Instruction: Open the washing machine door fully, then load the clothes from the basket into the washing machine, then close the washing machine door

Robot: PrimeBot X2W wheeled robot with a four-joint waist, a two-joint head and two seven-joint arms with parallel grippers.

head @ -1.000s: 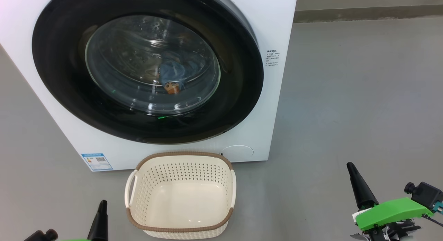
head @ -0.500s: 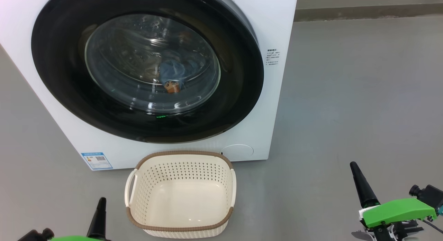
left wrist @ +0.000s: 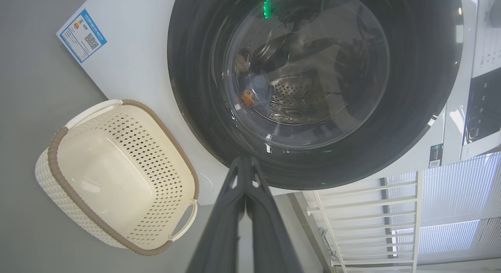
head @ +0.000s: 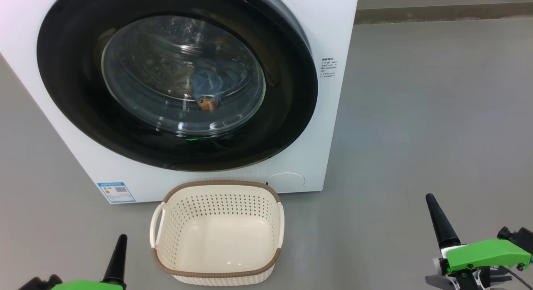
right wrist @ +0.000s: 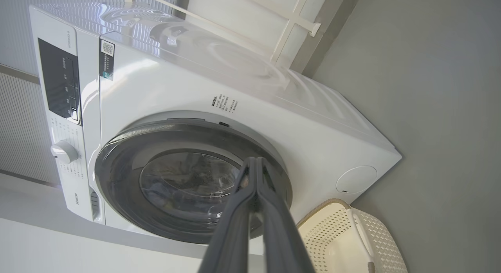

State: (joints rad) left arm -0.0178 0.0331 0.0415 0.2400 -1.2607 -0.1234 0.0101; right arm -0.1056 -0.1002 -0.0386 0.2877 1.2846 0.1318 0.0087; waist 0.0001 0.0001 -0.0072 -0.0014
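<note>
Upper left, your view: glossy round washing machine door (head: pixel 166 53) shut, blue clothes (head: pixel 207 84) behind glass.
Perforated cream basket (head: pixel 220 184) below, bottom bare; left claw (head: pixel 120 250) and right claw (head: pixel 437 217) pressed together.

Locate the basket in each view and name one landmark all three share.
Head view: basket at bottom centre, before the washing machine.
Left wrist view: basket at lower left.
Right wrist view: basket at bottom right corner, cut by the edge.
Shared landmark: the round washing machine door, shut, next to the basket.
</note>
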